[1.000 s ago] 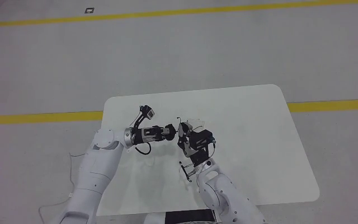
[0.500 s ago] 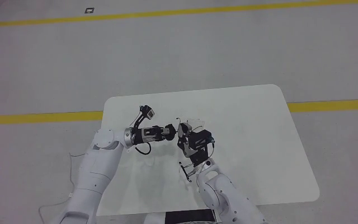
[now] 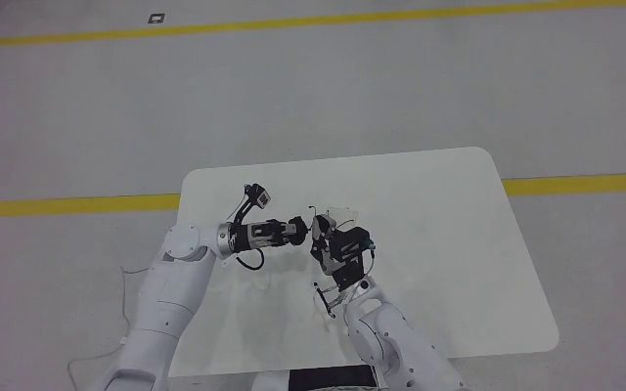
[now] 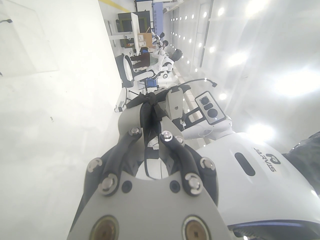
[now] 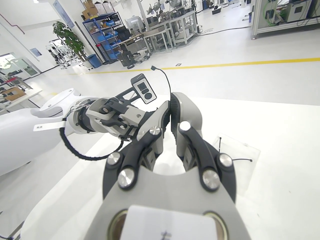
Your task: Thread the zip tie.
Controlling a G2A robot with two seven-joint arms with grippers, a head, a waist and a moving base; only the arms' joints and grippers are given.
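The right gripper (image 5: 171, 108) has its fingers pressed close together, with only a slit between the ribbed pads. In that slit it grips the zip tie (image 5: 170, 89). The black strap rises out of the fingertips and curves over to its small square head, which hangs free in the air. The left gripper (image 4: 150, 101) is drawn just as narrow. Its dark fingertips are pinched together on the zip tie (image 4: 145, 161), and a thin length of strap bends back between the fingers toward the palm.

In the top view, the left gripper (image 3: 304, 230) and the right gripper (image 3: 320, 231) meet tip to tip just beside the clear tray (image 3: 342, 212), on the tray's side nearer the robot. The left comes in from the tray's left and the right from the near side. The tie spans the small space where they meet, so it is beside the tray, not in it.

The clear tray (image 5: 240, 172) lies flat on the white table (image 3: 440, 244). It is shallow and see-through, with a low raised edge. Spare ties (image 5: 241, 160) lie loose in it. One lies across the tray, and another lies near the tray's far edge, apart from the first. The left wrist view shows the clear tray (image 4: 22, 41) well away from the left gripper's fingers, with one short black tie at its edge.
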